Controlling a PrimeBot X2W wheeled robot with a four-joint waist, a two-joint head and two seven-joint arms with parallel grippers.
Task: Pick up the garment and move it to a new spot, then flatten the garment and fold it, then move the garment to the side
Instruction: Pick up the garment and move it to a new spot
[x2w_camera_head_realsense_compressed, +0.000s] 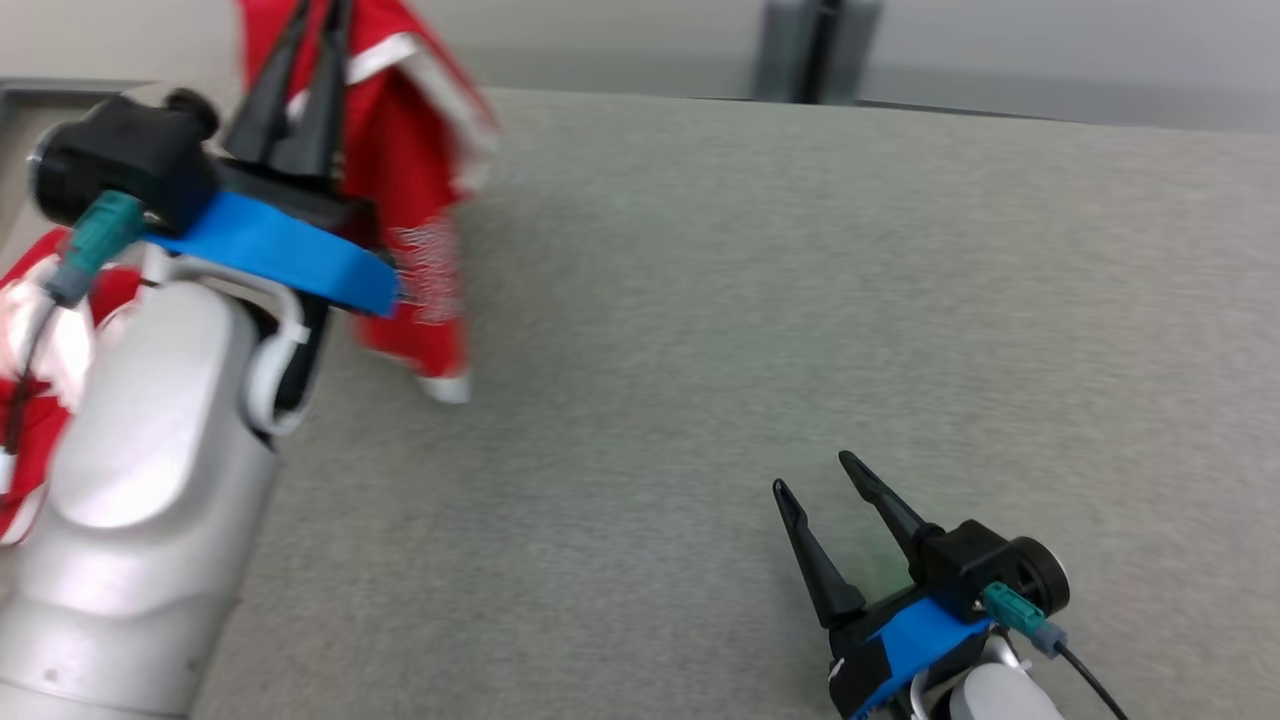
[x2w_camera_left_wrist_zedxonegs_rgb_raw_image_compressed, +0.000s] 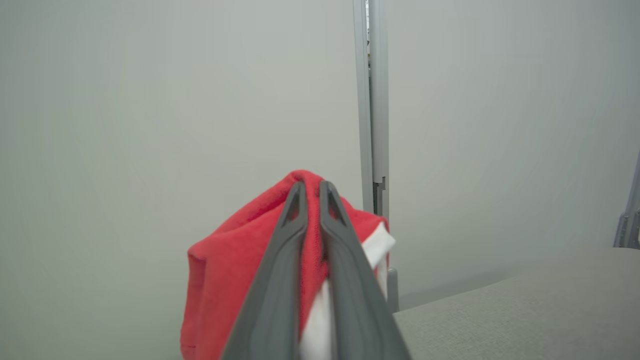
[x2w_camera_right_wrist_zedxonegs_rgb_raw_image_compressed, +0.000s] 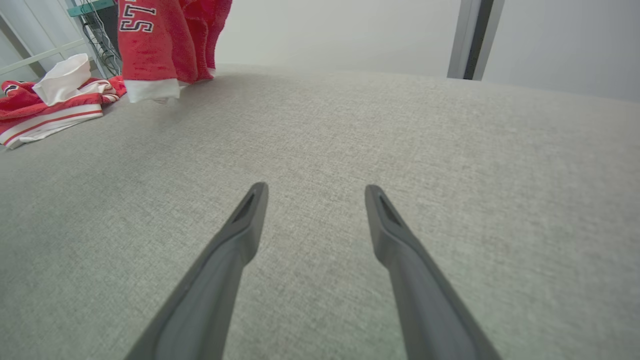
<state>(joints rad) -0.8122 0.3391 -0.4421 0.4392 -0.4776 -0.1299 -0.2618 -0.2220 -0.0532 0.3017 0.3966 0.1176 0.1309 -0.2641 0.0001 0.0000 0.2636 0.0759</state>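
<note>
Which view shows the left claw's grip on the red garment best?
Left wrist view: the left claw is shut on a fold of the red garment, close and sharp. The head view shows the grip blurred, with fabric hanging below. The right wrist view shows the garment's hanging lower end.

The red garment (x2w_camera_right_wrist_zedxonegs_rgb_raw_image_compressed: 150, 45) hangs at about eleven o'clock in the right wrist view. It carries large block letters, white with a dark outline. The two that can be read are "LS". Whatever comes before them is cut off at the cloth's edge and by the top of the view.

In the head view the same garment has a patch of white print at about ten o'clock, too blurred to read.

The heap (x2w_camera_right_wrist_zedxonegs_rgb_raw_image_compressed: 45, 107) of red and white cloth lies on the surface at nine o'clock in the right wrist view. A small dark mark shows at its far left end, too small to make out.
</note>
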